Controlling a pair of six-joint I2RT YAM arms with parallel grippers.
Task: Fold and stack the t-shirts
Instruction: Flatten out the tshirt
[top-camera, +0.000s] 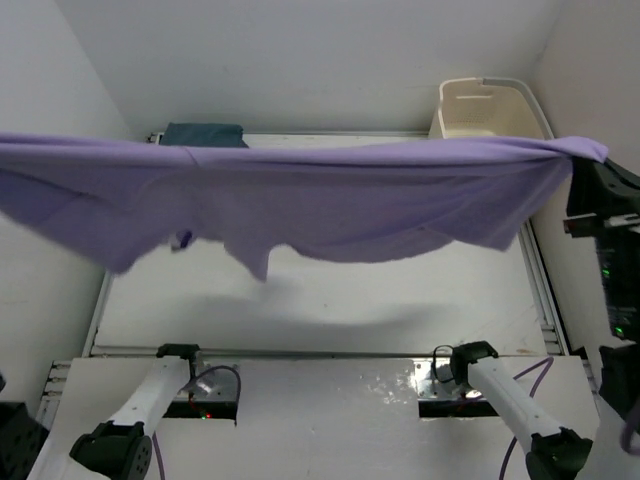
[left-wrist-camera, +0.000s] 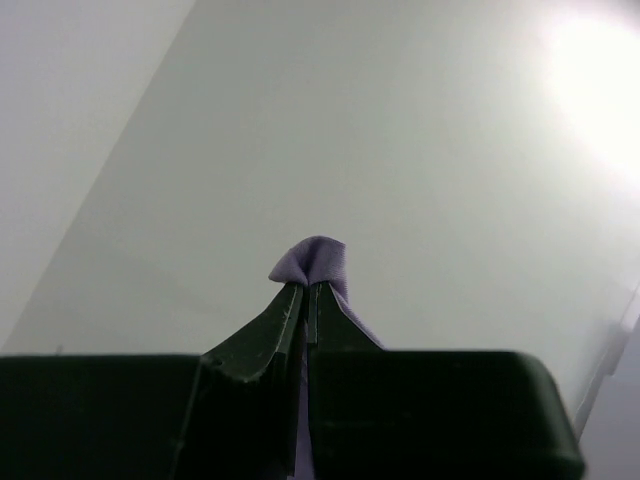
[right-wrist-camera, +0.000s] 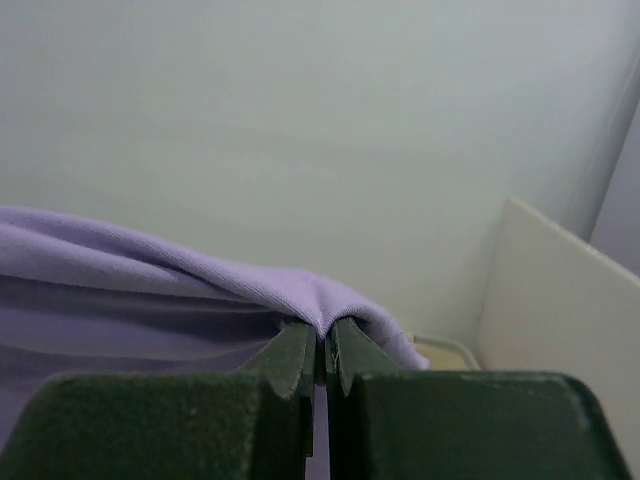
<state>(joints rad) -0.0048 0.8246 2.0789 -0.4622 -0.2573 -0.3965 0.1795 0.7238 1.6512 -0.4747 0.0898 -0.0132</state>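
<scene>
A lavender purple t-shirt (top-camera: 300, 200) hangs spread wide in the air above the table, stretched from the left edge of the top view to the far right. My right gripper (top-camera: 580, 162) is shut on its right corner; in the right wrist view the cloth (right-wrist-camera: 200, 290) drapes over the closed right gripper (right-wrist-camera: 325, 328). My left gripper (left-wrist-camera: 305, 288) is shut on a small bunch of purple cloth (left-wrist-camera: 315, 260); in the top view it lies past the left edge. A folded teal-blue t-shirt (top-camera: 205, 134) lies at the table's back left, partly hidden by the purple one.
A cream laundry basket (top-camera: 490, 108) stands at the back right corner. White walls close in on both sides and behind. The white table (top-camera: 330, 310) lies below the hanging shirt, with a metal rail along its near edge.
</scene>
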